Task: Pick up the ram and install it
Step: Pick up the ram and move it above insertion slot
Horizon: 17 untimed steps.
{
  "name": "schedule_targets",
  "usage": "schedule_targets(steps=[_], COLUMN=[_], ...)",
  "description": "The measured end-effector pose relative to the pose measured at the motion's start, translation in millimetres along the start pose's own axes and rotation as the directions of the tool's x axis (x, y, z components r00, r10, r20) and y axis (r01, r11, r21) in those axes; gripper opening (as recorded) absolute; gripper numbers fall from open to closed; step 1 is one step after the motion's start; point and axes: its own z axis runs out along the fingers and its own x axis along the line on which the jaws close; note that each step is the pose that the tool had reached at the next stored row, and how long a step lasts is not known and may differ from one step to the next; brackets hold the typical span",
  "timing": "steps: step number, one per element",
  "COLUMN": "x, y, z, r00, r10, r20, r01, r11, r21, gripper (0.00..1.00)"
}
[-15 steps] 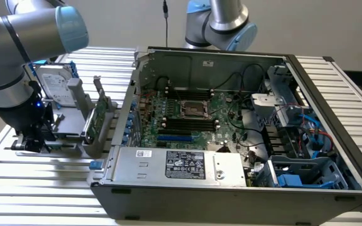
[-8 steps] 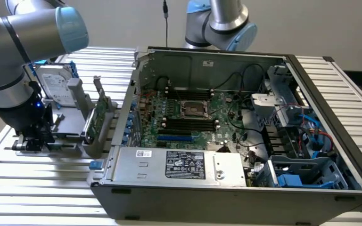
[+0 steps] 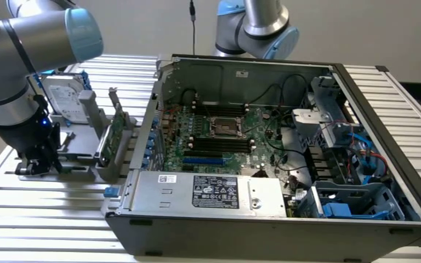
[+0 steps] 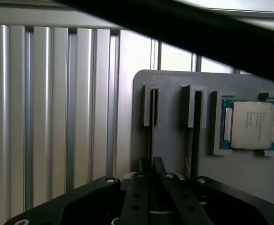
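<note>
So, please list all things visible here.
open computer case: one, dark grey, exterior view's right.
motherboard: one, green, inside case.
power supply box: one, silver, case's front.
hard drive with blue rails: one, silver, exterior view's left.
wide circuit card: one, green, beside drive.
plastic holder: one, grey, on slatted metal table.
thin ram sticks: two, dark green, in holder's slots.
square processor chip: one, silver, holder's recess.
robot arms: two, grey, exterior view's left and behind case.
fingers: one pair, black, closed on one ram stick.

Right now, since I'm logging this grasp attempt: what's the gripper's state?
Gripper: closed on the ram, which stands edge-up in its grey holder slot.
</note>
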Motion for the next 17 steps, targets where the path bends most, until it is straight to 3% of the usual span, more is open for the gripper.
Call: schedule_targets(steps=[6, 17], x=[0.0, 0.0], y=[0.0, 0.0], z=[0.0, -0.5], r00=[0.9998, 0.9995], r10=[0.018, 0.032], r20=[0.0012, 0.0021], r01=[-0.018, -0.032], r11=[0.9998, 0.9995], r21=[-0.0080, -0.0083], gripper=[0.15, 0.14])
